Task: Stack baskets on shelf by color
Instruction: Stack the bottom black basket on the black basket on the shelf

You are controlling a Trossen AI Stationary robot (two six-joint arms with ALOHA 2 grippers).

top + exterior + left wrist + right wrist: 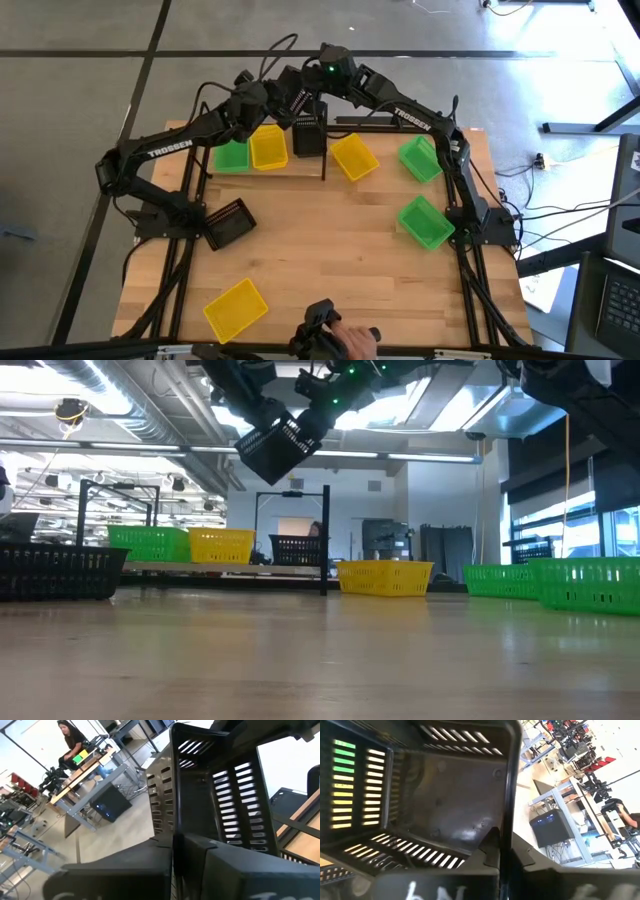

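Both hands are meeting above the shelf (330, 128) at twelve o'clock, sharing one black basket (278, 448) in mid-air; the left hand (283, 105) and right hand (318, 82) are each pinching a wall of it, apparently passing it across; it is hanging tilted over the black basket on the shelf (309, 139), likely so black is stacking on black; green and yellow ones are waiting on the bench (330, 250).

Overhead looking down, tabletop-level across, wrist cameras close.

Black slotted basket (278, 445); green (232, 156) and yellow baskets (268, 148); light-wood shelf (340, 137).
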